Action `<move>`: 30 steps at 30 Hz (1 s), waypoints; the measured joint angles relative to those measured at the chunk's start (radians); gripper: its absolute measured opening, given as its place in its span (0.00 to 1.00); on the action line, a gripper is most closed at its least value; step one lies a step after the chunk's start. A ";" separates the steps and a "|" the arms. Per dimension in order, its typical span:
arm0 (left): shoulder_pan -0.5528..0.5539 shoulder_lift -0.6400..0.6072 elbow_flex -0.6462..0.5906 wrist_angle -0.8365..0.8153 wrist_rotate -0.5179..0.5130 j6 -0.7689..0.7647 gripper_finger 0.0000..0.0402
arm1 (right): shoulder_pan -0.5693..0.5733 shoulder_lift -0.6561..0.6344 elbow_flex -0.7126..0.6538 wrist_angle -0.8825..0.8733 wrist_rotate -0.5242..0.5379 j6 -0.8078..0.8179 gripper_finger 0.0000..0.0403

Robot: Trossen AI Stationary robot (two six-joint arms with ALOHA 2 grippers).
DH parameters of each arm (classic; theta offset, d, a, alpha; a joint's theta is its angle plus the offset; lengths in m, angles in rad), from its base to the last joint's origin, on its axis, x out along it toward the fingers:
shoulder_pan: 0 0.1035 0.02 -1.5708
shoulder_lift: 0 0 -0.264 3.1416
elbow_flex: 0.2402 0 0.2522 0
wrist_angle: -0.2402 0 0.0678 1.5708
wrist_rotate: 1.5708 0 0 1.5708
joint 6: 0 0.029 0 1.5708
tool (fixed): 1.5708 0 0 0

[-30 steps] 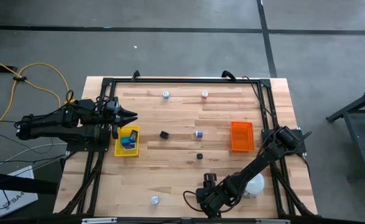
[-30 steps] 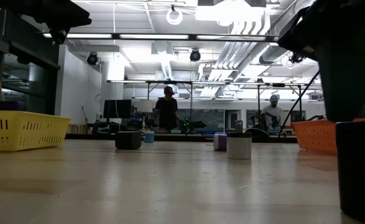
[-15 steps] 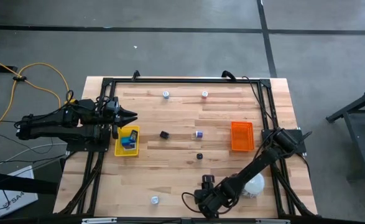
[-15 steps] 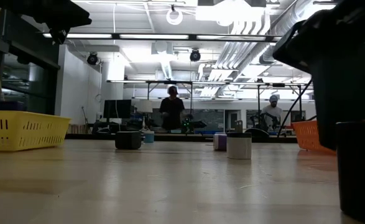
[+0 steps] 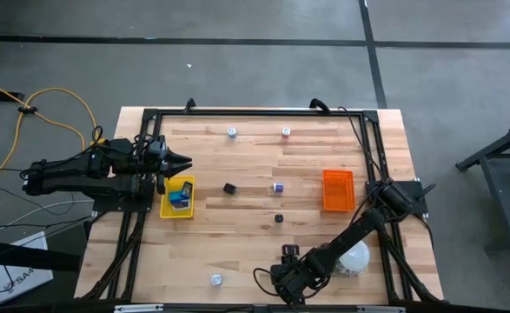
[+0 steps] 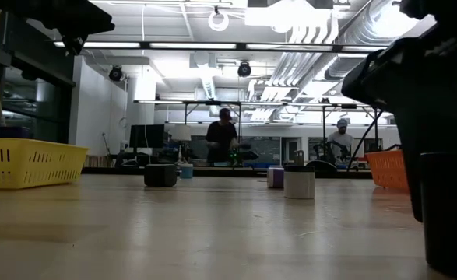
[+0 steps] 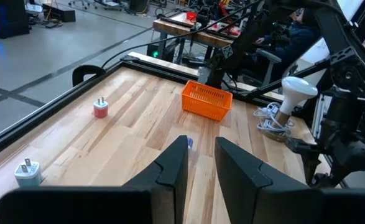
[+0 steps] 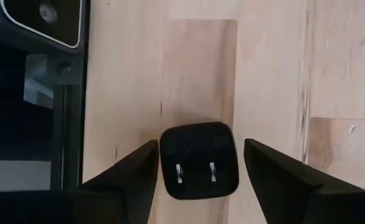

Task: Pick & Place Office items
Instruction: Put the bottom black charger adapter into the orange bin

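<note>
A small black plug block (image 8: 199,160) lies on the wood near the table's near edge, its two prongs facing up. My right gripper (image 8: 199,144) stands open over it, one finger on each side and a thin gap to each. In the high view, my right gripper (image 5: 282,278) hides this block. The low view shows the block (image 6: 450,210) large at the right. Other small office items lie spread out: a black one (image 5: 229,188), a purple one (image 5: 278,186), another black one (image 5: 279,218) and a white one (image 5: 215,279). My left gripper (image 5: 185,162) waits, slightly open, above the yellow tray (image 5: 177,196).
The orange tray (image 5: 338,189) stands at the right. A white dome with a coiled cable (image 5: 355,258) lies beside my right arm. Two small plugs (image 5: 232,132) (image 5: 286,132) sit near the far edge. A black frame rail (image 8: 64,124) runs close beside the block.
My right gripper has sunk toward the table, its open fingers coming down on either side of the black block. The block has stayed where it was. In the room behind, a person has walked toward the right.
</note>
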 joint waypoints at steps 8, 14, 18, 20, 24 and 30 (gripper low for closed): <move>0.000 0.000 0.000 0.000 0.000 0.000 0.19 | -0.002 0.000 0.000 -0.003 0.001 0.000 0.47; 0.000 0.000 0.000 0.000 0.000 0.000 0.19 | -0.002 0.000 0.000 -0.004 0.000 0.000 0.41; 0.000 0.000 0.000 0.000 0.000 0.000 0.19 | -0.002 -0.001 0.000 -0.004 0.000 0.000 0.37; 0.000 0.000 0.000 0.000 0.000 0.000 0.19 | -0.002 -0.001 0.000 -0.004 0.000 0.000 0.37; 0.000 0.000 0.000 0.000 0.000 0.000 0.19 | -0.002 -0.001 0.000 -0.004 -0.001 0.000 0.38; 0.000 0.000 0.000 0.000 0.000 0.000 0.19 | -0.004 -0.002 0.000 -0.003 -0.011 0.003 0.36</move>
